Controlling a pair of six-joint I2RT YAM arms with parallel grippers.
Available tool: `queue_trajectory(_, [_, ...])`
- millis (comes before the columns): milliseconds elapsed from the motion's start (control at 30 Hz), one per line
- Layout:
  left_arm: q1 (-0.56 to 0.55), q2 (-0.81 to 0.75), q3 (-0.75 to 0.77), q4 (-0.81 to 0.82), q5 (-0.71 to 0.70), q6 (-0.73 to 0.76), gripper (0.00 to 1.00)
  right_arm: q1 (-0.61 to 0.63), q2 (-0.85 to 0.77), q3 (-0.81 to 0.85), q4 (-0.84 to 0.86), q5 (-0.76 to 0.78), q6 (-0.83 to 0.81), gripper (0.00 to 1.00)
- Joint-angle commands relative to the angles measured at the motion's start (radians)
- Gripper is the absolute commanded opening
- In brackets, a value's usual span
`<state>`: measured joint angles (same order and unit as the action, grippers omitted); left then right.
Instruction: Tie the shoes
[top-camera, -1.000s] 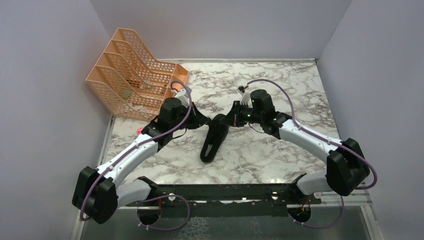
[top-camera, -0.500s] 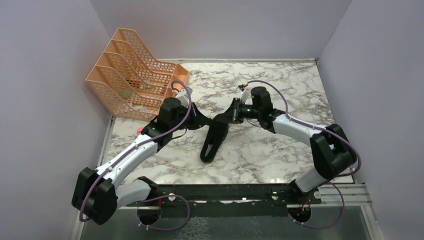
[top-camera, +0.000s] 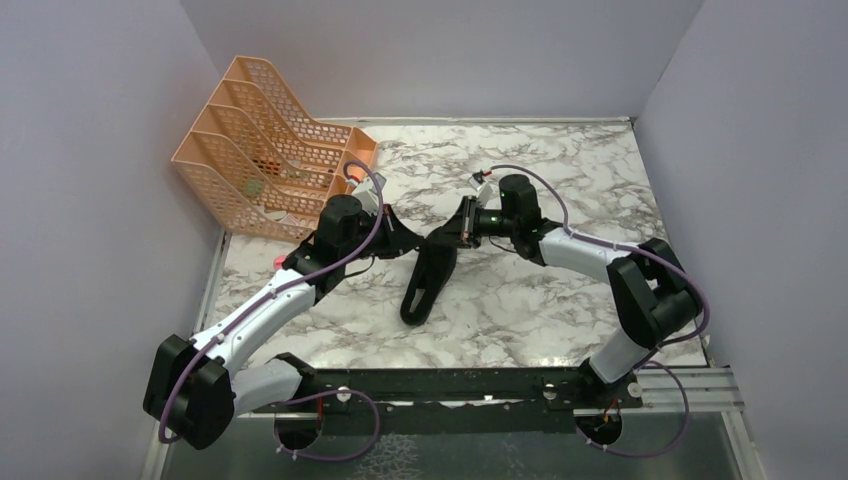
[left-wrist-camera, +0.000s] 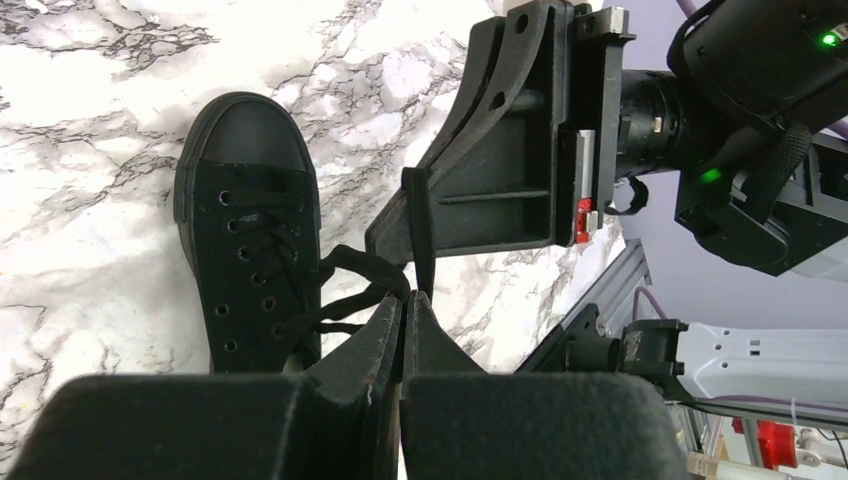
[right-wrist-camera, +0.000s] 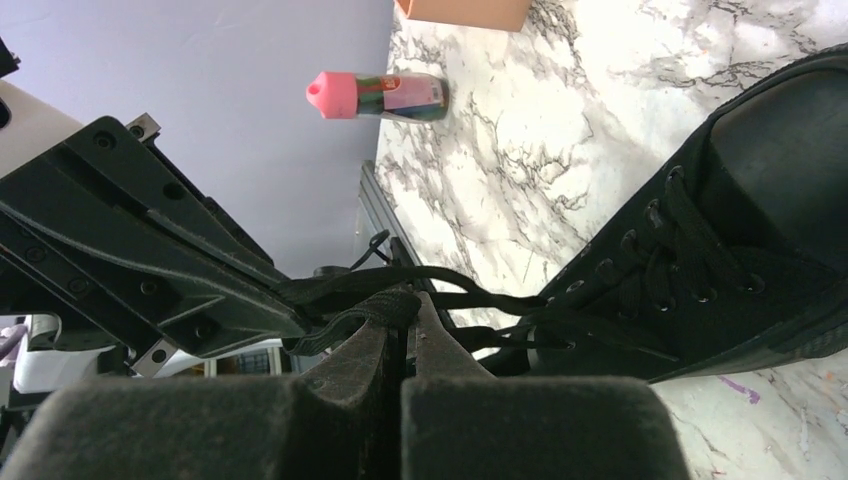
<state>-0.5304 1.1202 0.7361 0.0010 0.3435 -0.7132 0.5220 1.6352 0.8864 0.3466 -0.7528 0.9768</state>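
Two grippers meet over one black shoe (top-camera: 424, 285) — each pinching its laces (left-wrist-camera: 350, 262).
Top view: the shoe lies mid-surface (top-camera: 560, 290); left gripper (top-camera: 408, 241) and right gripper (top-camera: 452, 236) nearly touch above its far end, orange rack (top-camera: 262, 150) behind. Left wrist: fingers (left-wrist-camera: 375, 340) pressed together on a flat lace. Right wrist: tips closed on a lace loop — pink-capped tube (right-wrist-camera: 378, 95) beyond.

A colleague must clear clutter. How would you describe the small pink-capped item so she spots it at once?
Find the orange mesh file rack in the far left corner of the table. Just nearer, by the left edge, a small cylinder stands upright. Its pink cap sets it apart from the all-black shoe.
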Motion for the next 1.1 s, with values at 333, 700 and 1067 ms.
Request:
queue_trajectory(333, [0.003,-0.006,-0.018,0.097,0.023,-0.043,0.0,-0.016,0.069,0.01,0.088,-0.085,0.057,0.01])
queue_trajectory(700, [0.003,-0.018,-0.024,0.105,0.02,-0.045,0.0,0.0,0.087,0.012,0.095,-0.107,0.104,0.01])
queue_trajectory(1067, [0.003,-0.022,-0.035,0.118,0.016,-0.05,0.0,0.029,0.123,0.044,0.067,-0.121,0.106,0.01])
